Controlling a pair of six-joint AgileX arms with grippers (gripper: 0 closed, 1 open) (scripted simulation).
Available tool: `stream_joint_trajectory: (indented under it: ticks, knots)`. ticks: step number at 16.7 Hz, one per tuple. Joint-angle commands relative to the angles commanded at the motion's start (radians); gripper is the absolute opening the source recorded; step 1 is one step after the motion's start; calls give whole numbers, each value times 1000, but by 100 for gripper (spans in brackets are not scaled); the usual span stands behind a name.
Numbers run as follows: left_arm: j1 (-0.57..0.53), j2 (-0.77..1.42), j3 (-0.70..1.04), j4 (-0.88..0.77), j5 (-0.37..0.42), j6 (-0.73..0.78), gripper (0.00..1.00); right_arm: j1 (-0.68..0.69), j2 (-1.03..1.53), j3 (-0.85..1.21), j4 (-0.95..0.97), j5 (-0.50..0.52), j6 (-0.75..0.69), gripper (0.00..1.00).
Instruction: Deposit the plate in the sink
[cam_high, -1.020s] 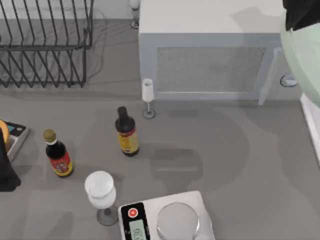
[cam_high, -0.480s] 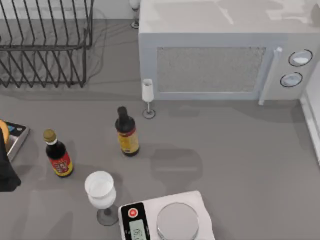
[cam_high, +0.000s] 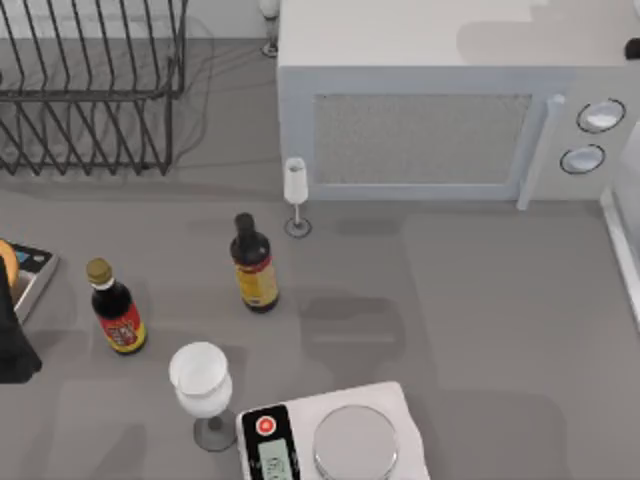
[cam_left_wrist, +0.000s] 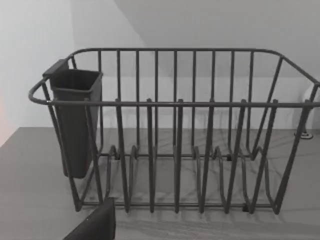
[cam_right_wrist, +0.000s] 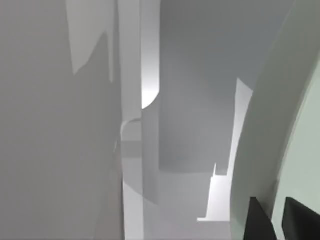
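My right tool has its two dark fingers closed on the rim of the large round pale mint-green plate, which the right wrist view shows standing on edge close to the camera. Past its curved edge I see the pale walls and thin white rim of the recessed sink, so I judge the plate hangs over or just inside the basin, off the 3 o'clock side of the grey surface; from above, the sink's white rim runs along that edge.

I take the plate for stiff, smooth and slippery, and breakable if dropped on its rim. A pinch on the edge is the hold that suits so shallow a thing, but held that way it could swing or slide, so I would lower it slowly and let go only once it rests on the basin floor.

My left arm sits parked at 9 o'clock, its camera facing the black wire dish rack; whether its tool is apart or together I cannot tell.
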Motion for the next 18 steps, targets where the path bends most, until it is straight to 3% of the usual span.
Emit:
stream_joint_trajectory:
  ticks: [3,16,18]
  knots:
    - [0,0,0,0,0,0,100,0,0,0,0,0,0,0]
    - [0,0,0,0,0,0,100,0,0,0,0,0,0,98]
    - [0,0,0,0,0,0,100,0,0,0,0,0,0,100]
